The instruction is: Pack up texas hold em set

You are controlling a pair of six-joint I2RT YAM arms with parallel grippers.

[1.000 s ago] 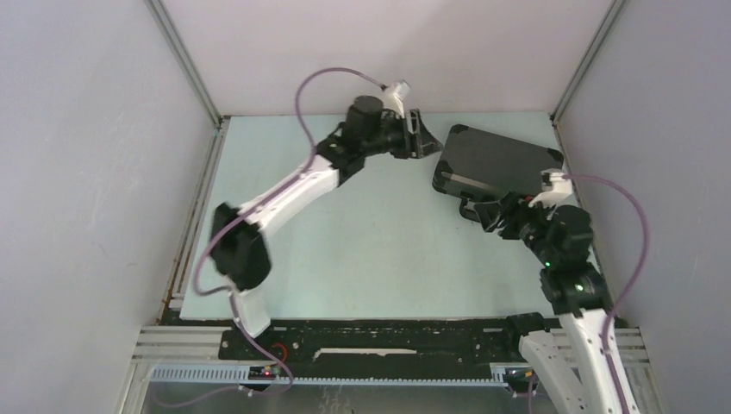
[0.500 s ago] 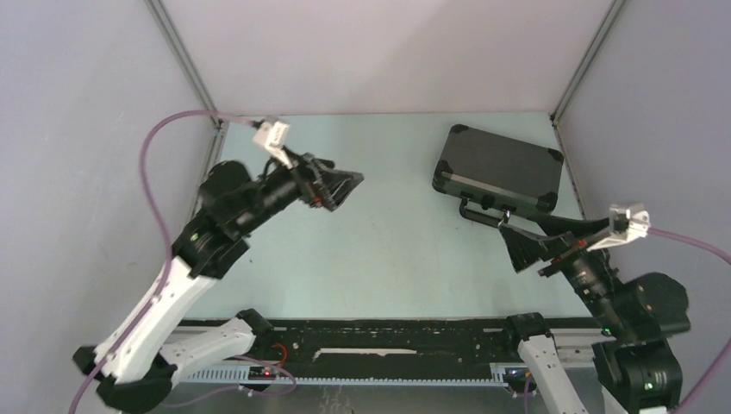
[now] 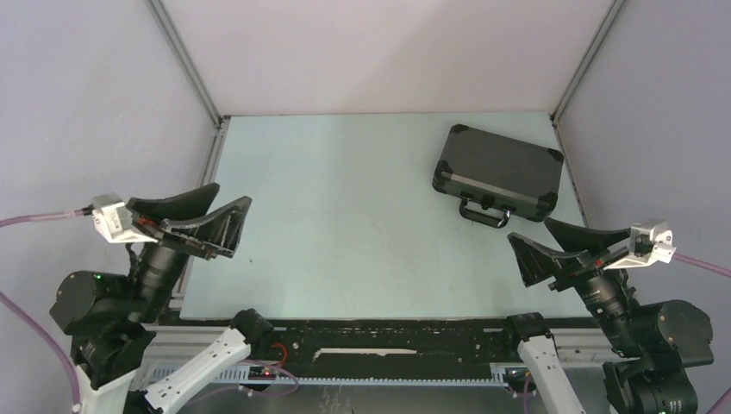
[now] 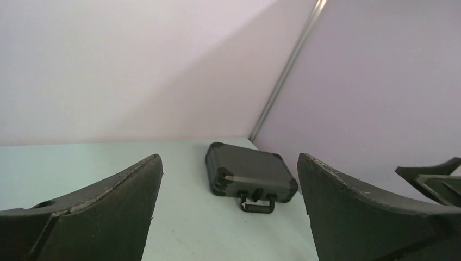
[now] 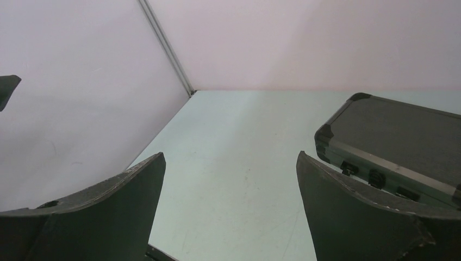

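Observation:
The black silver-trimmed briefcase [image 3: 498,172] lies closed and flat at the far right of the table, handle [image 3: 483,213] toward the near side. It also shows in the left wrist view [image 4: 251,174] and at the right edge of the right wrist view [image 5: 397,147]. Chips, card decks and small discs are out of view. My left gripper [image 3: 221,203] is open and empty, raised over the table's near left edge. My right gripper [image 3: 545,242] is open and empty, raised at the near right, a little in front of the briefcase handle.
The pale green tabletop [image 3: 362,224] is enclosed by grey walls with metal corner posts [image 3: 185,60]. A black rail [image 3: 388,341] runs along the near edge between the arm bases.
Both arms have pulled back from the briefcase to the near corners, the left arm swinging far left. The briefcase stays closed in place.

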